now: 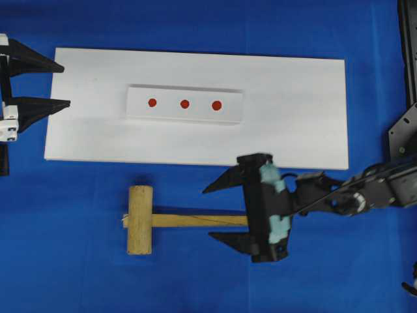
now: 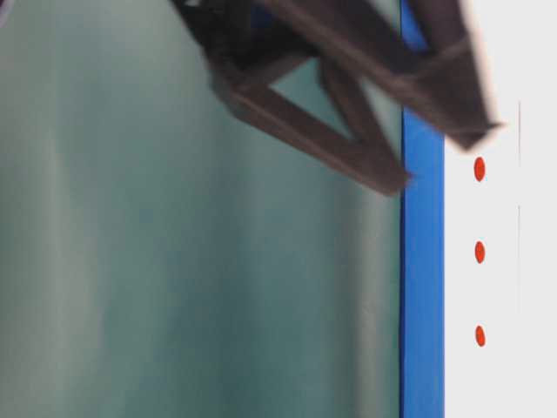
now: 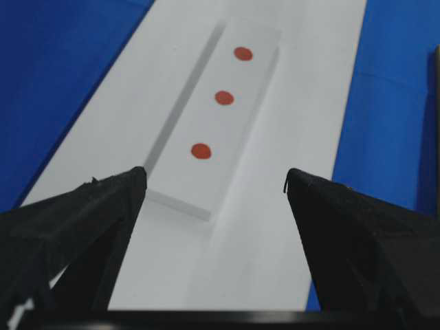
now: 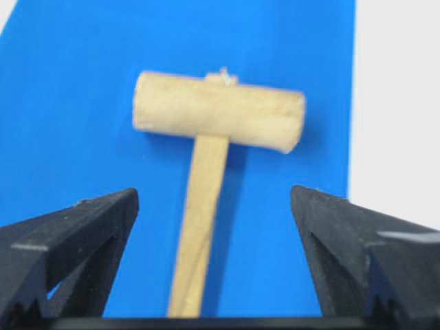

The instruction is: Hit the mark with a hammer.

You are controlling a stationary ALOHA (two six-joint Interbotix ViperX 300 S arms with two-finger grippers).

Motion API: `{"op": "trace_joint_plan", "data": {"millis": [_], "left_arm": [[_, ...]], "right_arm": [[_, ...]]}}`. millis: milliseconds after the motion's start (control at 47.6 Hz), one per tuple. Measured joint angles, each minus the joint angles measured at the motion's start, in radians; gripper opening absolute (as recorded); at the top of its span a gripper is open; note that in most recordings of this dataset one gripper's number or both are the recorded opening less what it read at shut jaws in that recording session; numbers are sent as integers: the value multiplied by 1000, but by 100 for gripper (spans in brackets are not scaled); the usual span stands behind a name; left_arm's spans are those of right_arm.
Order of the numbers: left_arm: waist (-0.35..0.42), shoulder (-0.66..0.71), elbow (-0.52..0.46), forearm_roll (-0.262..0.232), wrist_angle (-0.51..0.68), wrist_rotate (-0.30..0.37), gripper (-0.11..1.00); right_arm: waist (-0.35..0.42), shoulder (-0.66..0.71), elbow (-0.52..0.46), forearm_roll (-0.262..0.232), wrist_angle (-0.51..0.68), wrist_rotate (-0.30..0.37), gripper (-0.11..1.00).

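The hammer (image 1: 140, 220) is lying flat on the blue cloth-covered counter (image 1: 65, 261), near side of the white board (image 1: 293, 124), not touching it. All light-brown wood: short cylindrical head (image 4: 218, 111) on the left in the overhead view, long flat straight handle (image 1: 199, 220) running right, a small frayed bit showing where the handle pokes through the head. The right hand (image 1: 218, 212) is moving above the counter with its black, pointed, triangular fingers spread wide, one on either side of the handle's right end; nothing is being gripped, and neither finger is touching the wood. In the right wrist view the handle is running up the middle of the gap between the two fingers, clear of both. The left hand (image 1: 62, 85) is hovering at the left edge of the board, fingers also wide apart, holding nothing. The board is a smooth matte white rectangle; a smaller raised white rectangular strip (image 1: 184, 105) is sitting on it left of centre, carrying three round red dots (image 1: 184, 104) in a row. The table-level view is mostly blurred teal, with black hand struts out of focus at the top.
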Motion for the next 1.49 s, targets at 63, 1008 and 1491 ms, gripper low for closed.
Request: {"op": "trace_joint_plan", "data": {"millis": [63,1008,1491], "left_arm": [[0,0,0,0,0,0,78],[-2,-52,0,0,2,58,78],[-57,-212,0,0,83,110,78]], "right_arm": [[-15,-14,9,2,0,-2,83],[-431,-319,140,-15,163,-170,83],[-434,-793,434,-17,170,-172,83]]}}
